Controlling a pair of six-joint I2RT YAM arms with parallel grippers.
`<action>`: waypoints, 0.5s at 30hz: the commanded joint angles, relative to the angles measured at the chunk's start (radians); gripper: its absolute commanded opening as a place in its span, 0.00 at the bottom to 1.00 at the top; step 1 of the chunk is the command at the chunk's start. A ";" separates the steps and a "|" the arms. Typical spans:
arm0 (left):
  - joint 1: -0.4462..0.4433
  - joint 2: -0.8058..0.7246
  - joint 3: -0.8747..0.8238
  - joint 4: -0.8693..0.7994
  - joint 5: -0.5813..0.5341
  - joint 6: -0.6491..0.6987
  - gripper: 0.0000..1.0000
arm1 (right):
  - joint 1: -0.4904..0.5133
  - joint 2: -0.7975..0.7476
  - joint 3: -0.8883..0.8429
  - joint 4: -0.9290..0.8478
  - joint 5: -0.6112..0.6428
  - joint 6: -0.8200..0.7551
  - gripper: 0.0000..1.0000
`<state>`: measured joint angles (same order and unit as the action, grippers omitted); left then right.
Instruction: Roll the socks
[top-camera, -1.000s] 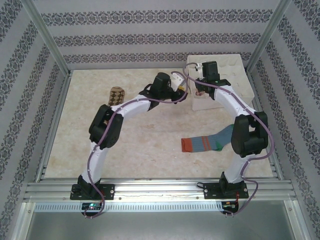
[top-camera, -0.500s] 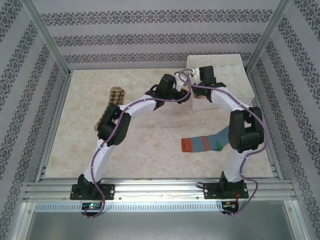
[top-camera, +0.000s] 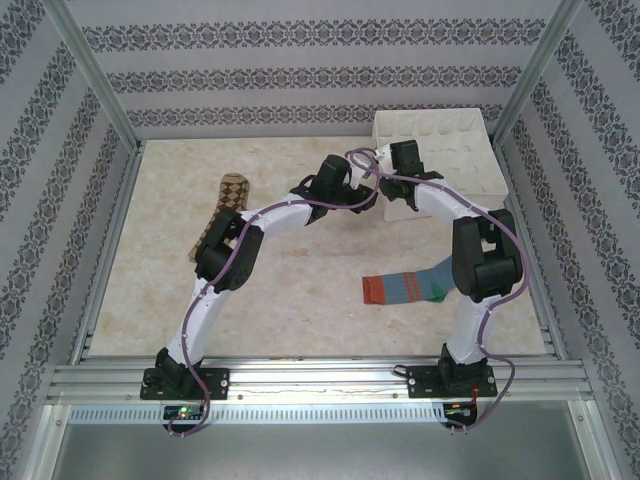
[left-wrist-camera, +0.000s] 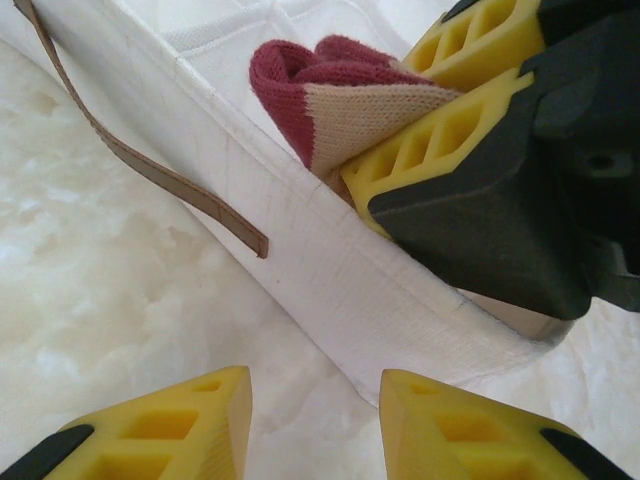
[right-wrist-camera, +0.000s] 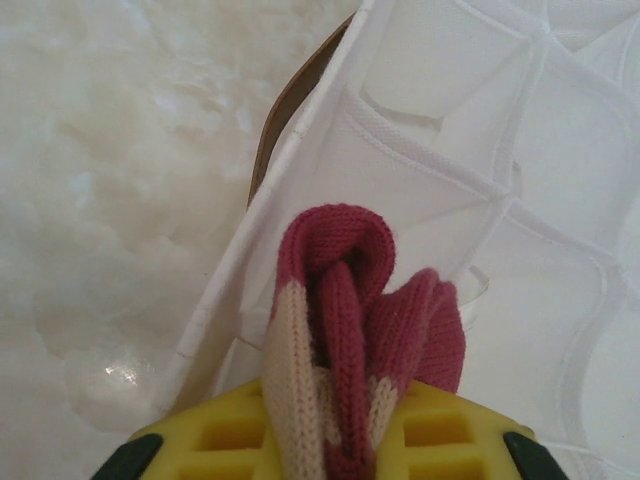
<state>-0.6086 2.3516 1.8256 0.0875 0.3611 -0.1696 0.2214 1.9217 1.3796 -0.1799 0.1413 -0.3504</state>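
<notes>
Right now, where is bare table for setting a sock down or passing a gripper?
Free table: the middle, left of the striped sock; and the near-left corner, nearer than the brown sock. Crowded: the near-left corner of the box, where the left gripper meets the right gripper holding the rolled sock.

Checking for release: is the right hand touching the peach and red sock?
Touching. The left wrist view shows the peach and red sock pinched between the two yellow fingers of the right hand, at the edge of the white box.
</notes>
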 joint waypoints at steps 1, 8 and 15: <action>-0.003 -0.031 -0.017 0.042 -0.009 -0.030 0.38 | 0.023 0.020 -0.033 -0.035 0.002 0.002 0.25; -0.002 -0.046 -0.047 0.055 -0.002 -0.030 0.38 | 0.024 -0.018 -0.034 -0.072 -0.007 0.132 0.45; 0.002 -0.063 -0.071 0.065 0.007 -0.028 0.38 | 0.021 -0.054 -0.011 -0.104 -0.069 0.217 0.56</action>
<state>-0.6086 2.3493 1.7710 0.1055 0.3618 -0.1852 0.2329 1.9011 1.3720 -0.2111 0.1268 -0.1925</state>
